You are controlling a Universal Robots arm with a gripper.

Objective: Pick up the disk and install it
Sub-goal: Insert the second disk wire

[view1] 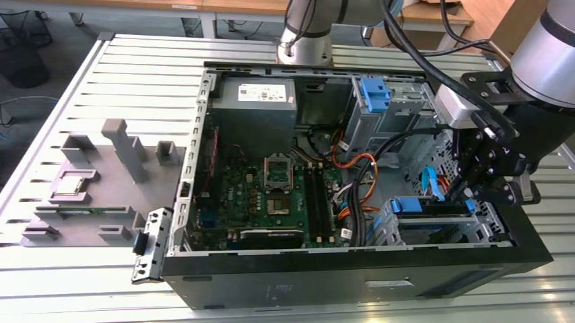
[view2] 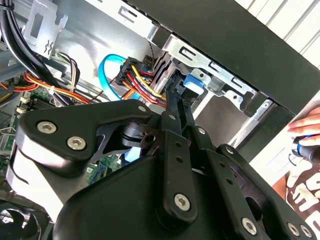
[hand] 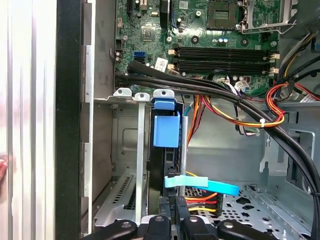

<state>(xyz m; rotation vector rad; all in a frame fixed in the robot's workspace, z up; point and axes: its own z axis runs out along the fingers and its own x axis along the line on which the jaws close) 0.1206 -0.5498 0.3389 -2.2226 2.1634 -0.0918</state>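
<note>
Disk (hand: 167,150), a silver drive in a blue plastic carrier, stands on edge in the case's lower drive bay (hand: 125,150), directly beneath the black end effector (hand: 172,220), fingers shut at its near edge.

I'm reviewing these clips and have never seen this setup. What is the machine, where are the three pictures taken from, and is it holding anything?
This is a single robot arm whose gripper reaches into an open computer case lying on a slatted metal table. The exterior view looks at the whole scene from off the arm; both wrist views come from cameras riding near the gripper. The gripper sits at the drive cage, where the disk in its blue carrier stands upright in its slot. A grey fixture lies at the exterior view's left. A person's hand waits outside the case.
</note>
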